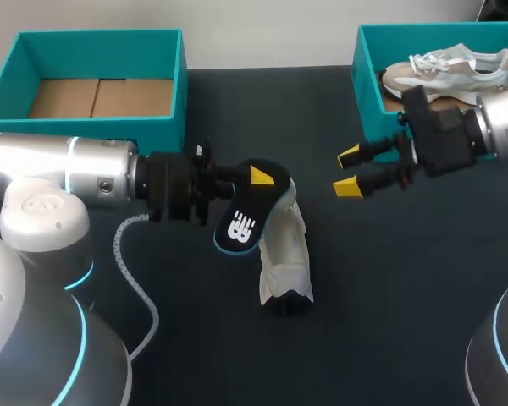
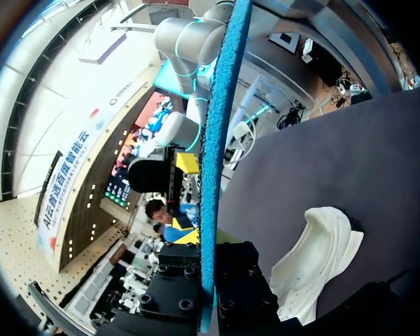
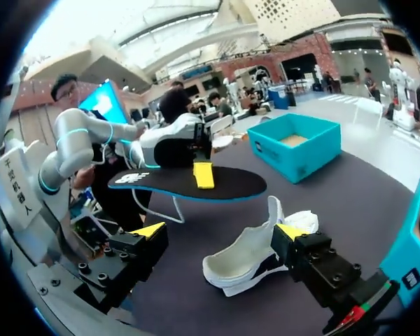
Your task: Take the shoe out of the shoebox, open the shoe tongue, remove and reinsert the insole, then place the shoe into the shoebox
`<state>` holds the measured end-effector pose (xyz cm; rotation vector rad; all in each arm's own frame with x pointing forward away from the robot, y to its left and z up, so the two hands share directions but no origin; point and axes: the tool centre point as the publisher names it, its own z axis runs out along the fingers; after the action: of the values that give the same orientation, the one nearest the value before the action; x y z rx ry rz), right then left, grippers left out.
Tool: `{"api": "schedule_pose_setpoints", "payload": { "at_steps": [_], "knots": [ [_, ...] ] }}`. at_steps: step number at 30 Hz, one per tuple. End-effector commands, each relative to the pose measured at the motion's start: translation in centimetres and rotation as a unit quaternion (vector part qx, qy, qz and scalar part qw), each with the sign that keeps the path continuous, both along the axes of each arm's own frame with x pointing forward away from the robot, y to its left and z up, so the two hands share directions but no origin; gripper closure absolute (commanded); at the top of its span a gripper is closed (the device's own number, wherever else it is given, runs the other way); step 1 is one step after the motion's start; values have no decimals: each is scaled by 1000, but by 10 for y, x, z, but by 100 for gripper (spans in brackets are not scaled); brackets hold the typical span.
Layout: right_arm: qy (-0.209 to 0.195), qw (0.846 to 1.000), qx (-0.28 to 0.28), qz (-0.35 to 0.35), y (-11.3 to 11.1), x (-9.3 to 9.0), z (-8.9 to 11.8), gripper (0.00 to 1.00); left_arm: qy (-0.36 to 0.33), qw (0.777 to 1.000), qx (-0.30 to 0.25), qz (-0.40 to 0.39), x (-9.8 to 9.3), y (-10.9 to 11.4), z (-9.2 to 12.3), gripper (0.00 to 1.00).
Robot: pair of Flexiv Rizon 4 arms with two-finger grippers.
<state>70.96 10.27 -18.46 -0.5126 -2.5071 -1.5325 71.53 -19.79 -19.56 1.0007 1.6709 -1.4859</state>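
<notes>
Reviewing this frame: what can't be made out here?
- Head view: the insole covers the left hand's lower finger and part of the white shoe.
- Left wrist view: the insole, edge-on, shows neither face.
- Head view: the right arm hides part of the second shoe in the right shoebox, itself cut by the edge.

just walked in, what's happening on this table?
The left gripper is shut on the black insole and holds it above the white shoe, which lies on the table. So the insole is out and not yet back in. The right gripper is open and empty, beside the right shoebox, which holds a second shoe.
</notes>
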Motion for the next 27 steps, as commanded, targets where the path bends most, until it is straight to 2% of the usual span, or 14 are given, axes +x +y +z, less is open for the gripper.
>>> {"api": "schedule_pose_setpoints", "payload": {
  "at_steps": [1,19,22,23,27],
  "knots": [
    [-187,964,-54,181,2,7,2,0,0,1000,1,0,-1,0,0,100],
    [-187,964,-54,181,2,7,2,0,0,1000,1,0,-1,0,0,100],
    [-224,955,-88,171,7,11,-6,0,40,999,-22,-17,-11,1,-12,100],
    [-216,955,-108,174,10,12,-8,0,53,998,-28,-16,-15,2,-16,100],
    [-231,944,-170,165,17,16,-19,0,84,995,-44,-11,-32,8,-24,100]
  ]
}}
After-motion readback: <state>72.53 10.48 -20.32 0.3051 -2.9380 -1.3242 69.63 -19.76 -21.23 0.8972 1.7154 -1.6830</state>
